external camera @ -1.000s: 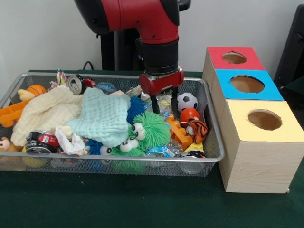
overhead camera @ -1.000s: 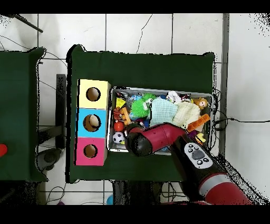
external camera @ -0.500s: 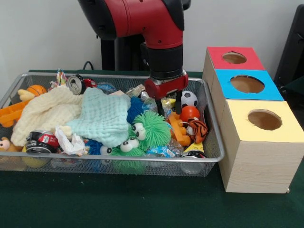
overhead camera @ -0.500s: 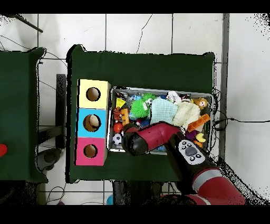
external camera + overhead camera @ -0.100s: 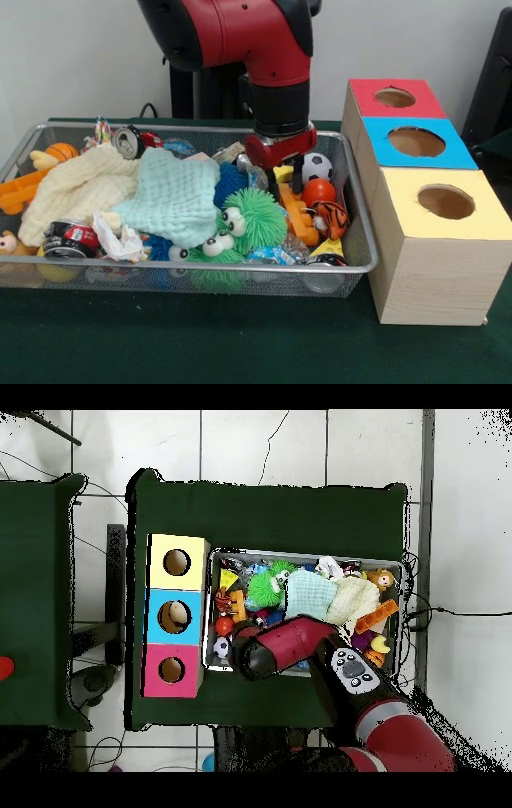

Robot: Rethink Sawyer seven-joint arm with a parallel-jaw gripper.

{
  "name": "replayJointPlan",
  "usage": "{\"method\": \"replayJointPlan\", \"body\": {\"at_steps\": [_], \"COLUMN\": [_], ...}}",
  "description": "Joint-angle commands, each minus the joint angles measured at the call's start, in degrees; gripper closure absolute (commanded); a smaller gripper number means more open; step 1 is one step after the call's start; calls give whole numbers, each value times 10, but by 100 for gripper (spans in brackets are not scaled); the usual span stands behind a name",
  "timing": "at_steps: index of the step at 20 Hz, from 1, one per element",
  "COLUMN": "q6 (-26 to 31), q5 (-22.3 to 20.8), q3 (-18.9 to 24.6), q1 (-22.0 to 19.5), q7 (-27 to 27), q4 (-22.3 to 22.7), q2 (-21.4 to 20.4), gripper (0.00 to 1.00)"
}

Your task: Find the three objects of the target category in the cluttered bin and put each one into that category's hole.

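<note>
On the green counter (image 5: 240, 340), the wire bin (image 5: 200, 269) is being kept beside the row of boxes, so a lifted toy is being given only a short trip to a hole. Nearest the camera, the green fuzzy toys (image 5: 252, 220) and a striped tiger toy (image 5: 330, 218) are being left alone.

Just behind them, the claw (image 5: 285, 178) is being held low in the bin's right end. Its fingers are being kept a little apart, with a yellow piece (image 5: 282, 171) showing between them. Whether that piece is being gripped cannot be told.

The target is being judged to be the piece between the fingers. The red ball (image 5: 318, 192) is lying just right of the claw, with the soccer ball (image 5: 318, 168) behind it, and a small basketball (image 5: 62, 150) sits far off at the left end. Being round, these are pointing nowhere and are showing no long axis. The orange block (image 5: 298, 222) below the claw is lying slantwise, far-left to near-right.
</note>
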Motion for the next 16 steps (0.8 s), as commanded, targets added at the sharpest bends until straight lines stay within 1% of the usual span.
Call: {"method": "replayJointPlan", "body": {"at_steps": [1,6,8,14,16], "q6": [-6,1,11,22,34], "q5": [-33,-28,-27,-16,-7], "q3": [-7,-2,-1,9,17], "q1": [9,4,5,0,-6], "q7": [21,16,10,8,3], "q4": [-50,-49,-49,-34,-26], "q2": [44,44,40,23,12], "gripper": [100,100,100,100,100]}}
